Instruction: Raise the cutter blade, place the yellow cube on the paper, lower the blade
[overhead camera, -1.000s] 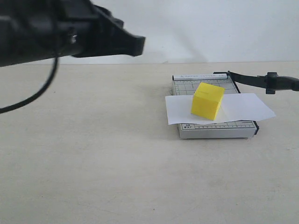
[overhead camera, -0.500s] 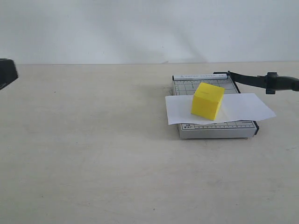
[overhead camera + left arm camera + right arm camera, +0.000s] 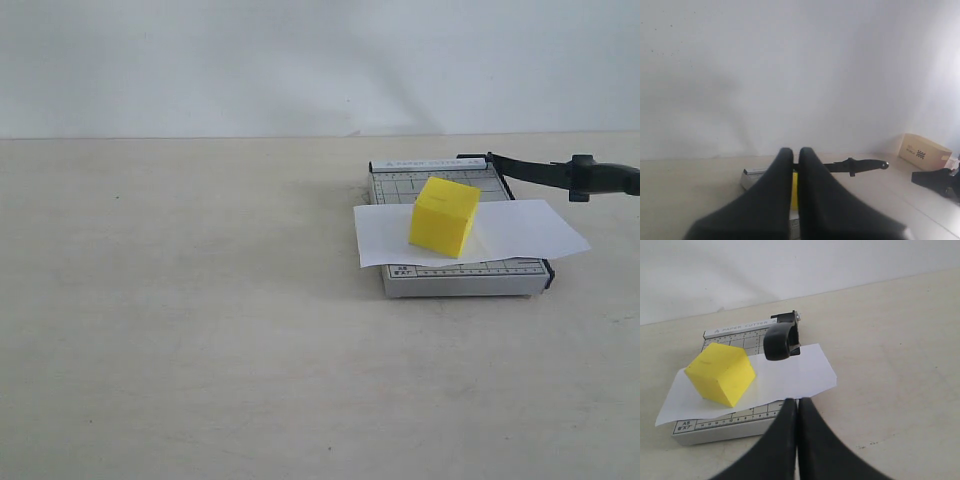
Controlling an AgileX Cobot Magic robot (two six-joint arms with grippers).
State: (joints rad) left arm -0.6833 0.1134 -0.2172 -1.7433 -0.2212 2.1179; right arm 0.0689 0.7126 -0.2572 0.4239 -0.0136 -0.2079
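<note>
My right claw [image 3: 797,407], shut and empty like my left claw [image 3: 795,156], is nearer the raised cutter blade [image 3: 780,341], its handle pointing back at it from ahead, with the yellow cube [image 3: 721,373] already on the paper [image 3: 796,373].

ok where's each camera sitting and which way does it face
exterior: off the arms, faces the yellow cube on the paper; no robot part shows.
left wrist: looks past the shut left end effector toward the cutter blade.
right wrist: looks down over the shut right end effector at the cube.
shared: all three show the cube.
</note>
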